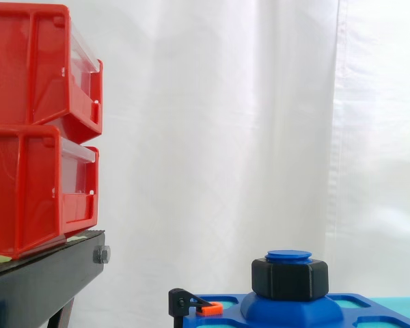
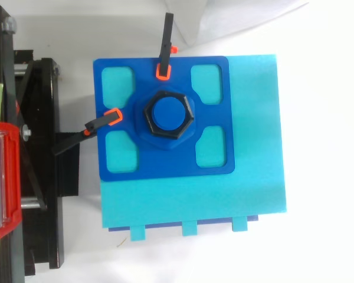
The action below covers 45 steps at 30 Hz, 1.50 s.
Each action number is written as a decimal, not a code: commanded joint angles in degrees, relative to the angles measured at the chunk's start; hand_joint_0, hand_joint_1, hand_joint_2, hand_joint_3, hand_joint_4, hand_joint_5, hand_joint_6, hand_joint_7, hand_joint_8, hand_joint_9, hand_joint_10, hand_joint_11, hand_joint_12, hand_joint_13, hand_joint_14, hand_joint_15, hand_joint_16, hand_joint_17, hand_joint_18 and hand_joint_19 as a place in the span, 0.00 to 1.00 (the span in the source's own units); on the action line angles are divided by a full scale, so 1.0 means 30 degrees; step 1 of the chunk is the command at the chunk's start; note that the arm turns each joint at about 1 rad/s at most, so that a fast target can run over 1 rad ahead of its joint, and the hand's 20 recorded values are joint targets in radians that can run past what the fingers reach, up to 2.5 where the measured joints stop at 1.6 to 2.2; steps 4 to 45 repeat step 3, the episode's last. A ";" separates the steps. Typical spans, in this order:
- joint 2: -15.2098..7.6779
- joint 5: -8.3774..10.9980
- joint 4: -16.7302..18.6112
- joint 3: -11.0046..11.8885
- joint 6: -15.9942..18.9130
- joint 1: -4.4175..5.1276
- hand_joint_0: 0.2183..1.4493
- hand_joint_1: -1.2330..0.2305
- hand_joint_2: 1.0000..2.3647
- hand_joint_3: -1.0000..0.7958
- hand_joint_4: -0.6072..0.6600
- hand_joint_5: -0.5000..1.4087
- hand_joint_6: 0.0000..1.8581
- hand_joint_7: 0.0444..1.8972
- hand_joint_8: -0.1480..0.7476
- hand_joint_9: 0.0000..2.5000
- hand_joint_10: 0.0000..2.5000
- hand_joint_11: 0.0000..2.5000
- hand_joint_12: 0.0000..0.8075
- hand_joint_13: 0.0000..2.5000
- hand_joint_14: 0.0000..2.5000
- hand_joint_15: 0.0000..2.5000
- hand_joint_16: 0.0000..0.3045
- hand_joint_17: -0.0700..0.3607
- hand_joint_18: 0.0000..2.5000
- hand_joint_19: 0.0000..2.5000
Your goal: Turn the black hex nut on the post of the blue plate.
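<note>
At the centre of the blue plate point(image 2: 165, 165), the black hex nut point(image 1: 290, 279) sits on its post point(image 1: 288, 255), with 2 orange-tipped clamps point(image 2: 163, 59) on the plate's edges. I cannot tell the hand's state. Best plan: descend straight over the plate's centre, grip opposite flats evenly, and twist about the post.

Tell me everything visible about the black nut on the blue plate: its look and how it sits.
The black nut is a thick six-sided piece, matte and plastic by its look, with softly rounded edges. It sits upright and level around the blue post, whose round flat top shows just above it. Its underside meets the raised middle of the blue plate. Nothing else touches it.
</note>
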 commanded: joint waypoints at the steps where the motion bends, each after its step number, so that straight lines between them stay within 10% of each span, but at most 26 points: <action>1: 0.0006 0.0018 0.0000 0.0002 0.0000 0.0000 0.21 0.57 0.00 0.28 0.55 0.10 0.27 0.33 0.37 0.00 0.00 0.00 0.43 0.00 0.00 0.00 0.16 0.42 0.00 0.05; 45: -0.0023 0.0018 0.0000 0.0002 0.0000 0.0000 0.21 0.57 0.00 0.28 0.55 0.10 0.27 0.33 0.37 0.00 0.00 0.00 0.43 0.00 0.00 0.00 0.16 0.42 0.00 0.06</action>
